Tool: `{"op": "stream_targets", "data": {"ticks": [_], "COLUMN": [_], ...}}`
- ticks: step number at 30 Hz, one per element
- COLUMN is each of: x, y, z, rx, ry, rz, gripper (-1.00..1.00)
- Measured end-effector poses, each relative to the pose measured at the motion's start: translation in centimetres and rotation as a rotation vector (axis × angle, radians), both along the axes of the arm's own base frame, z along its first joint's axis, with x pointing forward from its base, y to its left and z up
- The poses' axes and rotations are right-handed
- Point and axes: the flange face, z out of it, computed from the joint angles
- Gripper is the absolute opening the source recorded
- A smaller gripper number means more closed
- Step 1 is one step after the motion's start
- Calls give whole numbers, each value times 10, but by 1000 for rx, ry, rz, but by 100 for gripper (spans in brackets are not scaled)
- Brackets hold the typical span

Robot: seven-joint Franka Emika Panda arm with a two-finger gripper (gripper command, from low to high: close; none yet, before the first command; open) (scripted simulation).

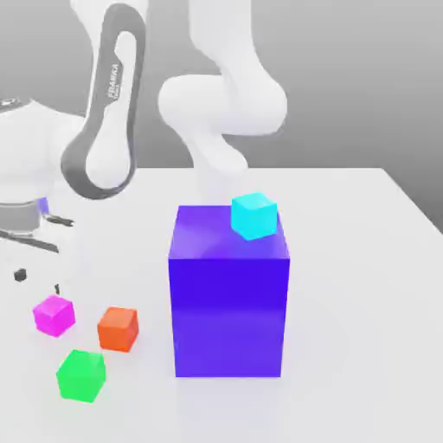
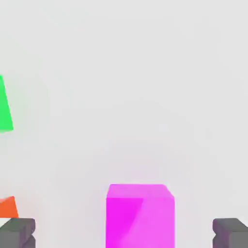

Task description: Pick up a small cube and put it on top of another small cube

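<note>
Right under the hand camera, two dark fingertips [image 2: 17, 232] stand at full spread, nothing between them yet but air, and the magenta-pink cube [image 2: 140, 215] sits squarely in the gap, clear of both. The gripper [image 2: 124, 235] is wide open and empty. That cube looks rigid, light, smooth-faced; I'd judge a pinch on two opposite flat sides, centred, should hold without slipping. Outward now: the orange cube [image 2: 8, 207] peeks in just beyond one finger, the green cube [image 2: 5, 104] further off, both cut off at the frame edge. The pink cube's lower part is cut off too.

In the exterior view the hand itself is hard to make out above the magenta-pink cube [image 1: 54, 314].
</note>
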Motion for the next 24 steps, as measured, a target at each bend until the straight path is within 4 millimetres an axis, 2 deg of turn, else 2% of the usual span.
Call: {"op": "stream_targets", "data": {"ticks": [6,7,14,22,24], "x": [-3,-3,-3,-3,17], "y": [0,1,1,1,10], "z": [-48,-54,-54,2,14], "rx": [2,4,6,5,9], "ry": [6,6,6,6,4], "rz": [-1,-2,-2,-2,56], "gripper": [0,-100,-100,-100,-100]}}
